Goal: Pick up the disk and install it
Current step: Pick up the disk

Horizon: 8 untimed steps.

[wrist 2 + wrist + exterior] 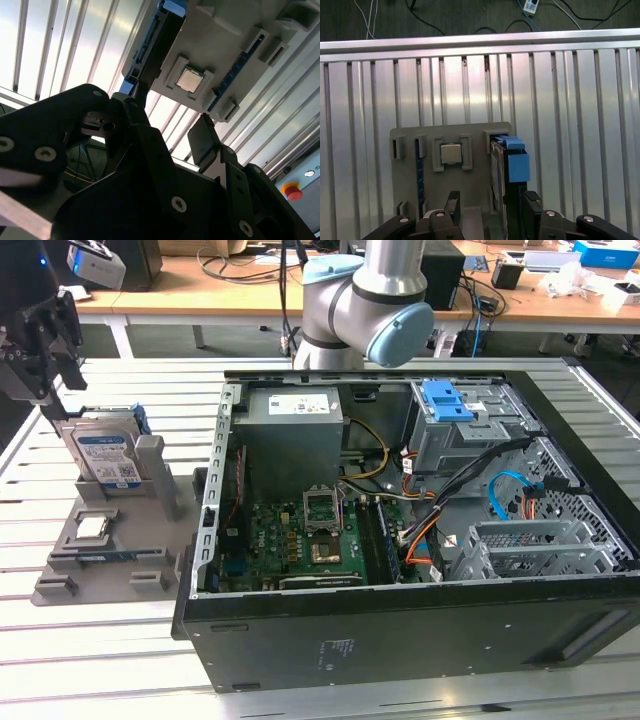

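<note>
The disk [105, 455] stands on edge in a slot of a grey holder [100, 565] at the exterior view's left. It is silver, with a white-and-blue label and a blue frame. My gripper [55, 390] hangs open just above it and slightly toward the exterior view's left. In the first wrist view the disk [509, 162] shows edge-on between my two black fingers [452, 200], closer to one of them, and the gripper [491, 200] is not touching it. In the second wrist view the disk [161, 35] lies beyond the open gripper [167, 107].
A small square chip [451, 153] and a blue memory stick [418, 170] sit in the same holder. The open computer case [400, 640] lies to the exterior view's right, with a grey power supply [295, 425] and a drive bay with a blue caddy [447, 400]. The table is ribbed aluminium [570, 125].
</note>
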{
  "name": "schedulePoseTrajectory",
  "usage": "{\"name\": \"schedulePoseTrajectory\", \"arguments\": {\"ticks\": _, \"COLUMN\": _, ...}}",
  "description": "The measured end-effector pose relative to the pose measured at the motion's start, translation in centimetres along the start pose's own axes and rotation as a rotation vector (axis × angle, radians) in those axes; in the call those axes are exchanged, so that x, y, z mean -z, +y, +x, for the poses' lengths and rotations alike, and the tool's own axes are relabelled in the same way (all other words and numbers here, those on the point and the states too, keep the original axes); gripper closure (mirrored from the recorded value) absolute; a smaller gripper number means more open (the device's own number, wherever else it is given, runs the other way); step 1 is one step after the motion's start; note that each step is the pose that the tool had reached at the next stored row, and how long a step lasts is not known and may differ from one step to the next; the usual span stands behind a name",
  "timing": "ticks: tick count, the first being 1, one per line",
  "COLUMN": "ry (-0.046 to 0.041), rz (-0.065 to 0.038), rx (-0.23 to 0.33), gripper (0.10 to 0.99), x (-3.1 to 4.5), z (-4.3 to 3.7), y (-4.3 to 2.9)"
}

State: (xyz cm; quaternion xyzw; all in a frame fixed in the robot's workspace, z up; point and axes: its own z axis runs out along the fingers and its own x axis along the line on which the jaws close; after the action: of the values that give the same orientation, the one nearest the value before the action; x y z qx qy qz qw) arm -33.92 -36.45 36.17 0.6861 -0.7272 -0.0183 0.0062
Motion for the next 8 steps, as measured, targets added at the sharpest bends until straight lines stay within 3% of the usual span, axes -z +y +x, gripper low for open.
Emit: {"name": "schedulePoseTrajectory", "arguments": {"ticks": 8, "ry": -0.0006, "rz": 0.0, "rx": -0.016, "gripper": 0.486, "x": -1.84, "z": -1.52, "y": -0.1}}
